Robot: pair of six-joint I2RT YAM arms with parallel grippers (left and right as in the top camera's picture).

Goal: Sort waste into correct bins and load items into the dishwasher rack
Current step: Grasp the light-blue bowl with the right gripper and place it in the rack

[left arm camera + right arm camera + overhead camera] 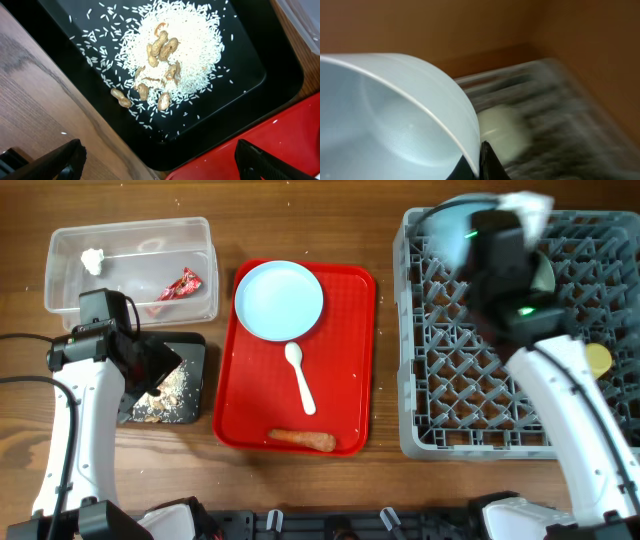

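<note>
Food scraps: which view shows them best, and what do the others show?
Left wrist: the food scraps lie in the upper middle of the frame, rice and peanuts clear on the black tray. Overhead shows only a small pale patch. Right wrist shows none, just the bowl and the dish rack with a pale object in it.

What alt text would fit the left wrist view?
A black tray holds a heap of white rice mixed with peanuts. The open left fingers frame the bottom edge, with wooden table at left and a red tray corner at lower right.
</note>
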